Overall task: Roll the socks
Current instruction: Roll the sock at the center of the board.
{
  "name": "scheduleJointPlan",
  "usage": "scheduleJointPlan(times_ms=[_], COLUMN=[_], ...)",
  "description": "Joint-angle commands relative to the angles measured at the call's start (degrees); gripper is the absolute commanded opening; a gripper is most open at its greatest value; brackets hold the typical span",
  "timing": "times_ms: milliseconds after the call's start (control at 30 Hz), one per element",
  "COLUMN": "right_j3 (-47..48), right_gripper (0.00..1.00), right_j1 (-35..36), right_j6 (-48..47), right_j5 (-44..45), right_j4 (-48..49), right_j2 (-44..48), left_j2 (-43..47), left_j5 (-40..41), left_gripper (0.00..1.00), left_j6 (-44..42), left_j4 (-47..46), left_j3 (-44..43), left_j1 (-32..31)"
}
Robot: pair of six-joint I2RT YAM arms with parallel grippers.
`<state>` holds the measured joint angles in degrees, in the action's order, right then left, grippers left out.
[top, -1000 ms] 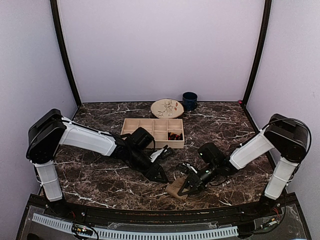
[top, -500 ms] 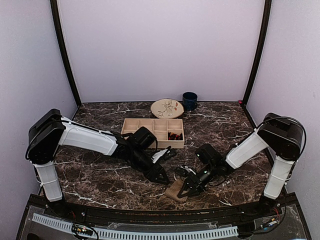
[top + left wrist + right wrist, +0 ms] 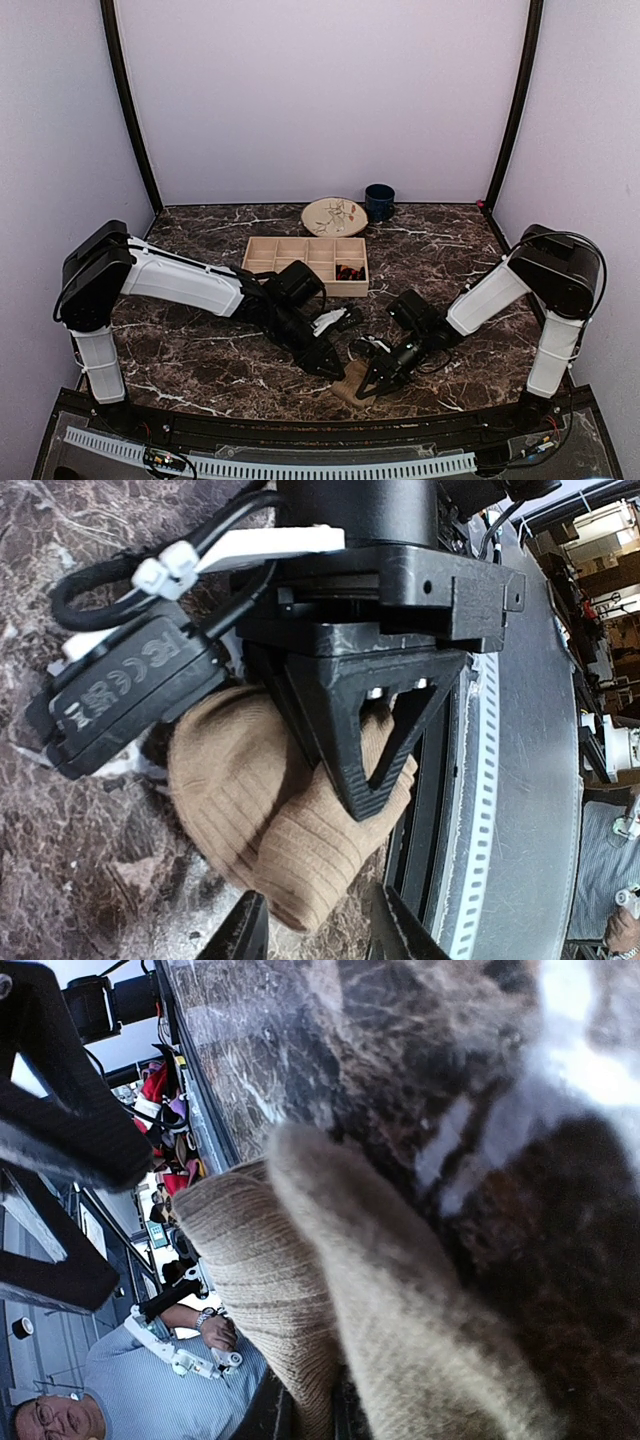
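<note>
The tan sock [image 3: 348, 386] lies bunched at lower centre of the top view, by the table's [image 3: 200, 365] near edge; it is soft, light ribbed knit that will sag and unroll, so I'd pinch the thick folded part, not a loose end; my right gripper [image 3: 368, 382] is clenched on its fabric; my left gripper [image 3: 330, 366] stands parted beside it; over the last second the left arm has slid down-right toward the sock.

Lavender walls [image 3: 320, 100] enclose a dark marble table [image 3: 190, 365].
</note>
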<state>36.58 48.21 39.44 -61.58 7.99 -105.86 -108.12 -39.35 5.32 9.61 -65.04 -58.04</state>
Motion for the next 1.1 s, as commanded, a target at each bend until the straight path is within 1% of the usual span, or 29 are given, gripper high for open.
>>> scheduleJointPlan(times_ms=[0,133,300,400,700,967,1067], right_j3=[1.02,0.99,0.86,0.7,0.46,0.63,0.62], right_gripper=[0.08,0.08,0.09,0.09,0.1,0.15,0.15], right_j1=[-0.29,-0.22,-0.22,-0.27,-0.26,-0.23,-0.32], right_j6=[-1.64,-1.64,-1.6,-1.6,-1.19,-0.82,-0.38], right_j5=[2.57,3.12,3.39,3.44,3.22,4.21,3.89], right_j4=[-2.92,-2.98,-2.86,-2.72,-1.8,-1.96,-1.17], right_j2=[-0.67,-0.57,-0.41,-0.4,-0.66,-0.55,-0.87], left_j2=[-0.95,-1.24,-3.33,-3.58,-4.19,-3.9,-4.0], left_j5=[0.46,1.22,4.05,5.49,6.5,7.49,8.97], left_gripper=[0.38,0.38,0.38,0.38,0.38,0.38,0.39], left_j6=[-1.23,-1.54,-2.53,-2.43,-3.25,-3.29,-3.79], left_j4=[1.58,1.93,4.71,4.81,5.7,5.75,5.8], left_j3=[-2.07,-2.95,-4.6,-3.99,-3.04,-1.67,-1.26], left_j1=[-1.11,-2.08,-3.74,-4.29,-5.39,-6.34,-6.91])
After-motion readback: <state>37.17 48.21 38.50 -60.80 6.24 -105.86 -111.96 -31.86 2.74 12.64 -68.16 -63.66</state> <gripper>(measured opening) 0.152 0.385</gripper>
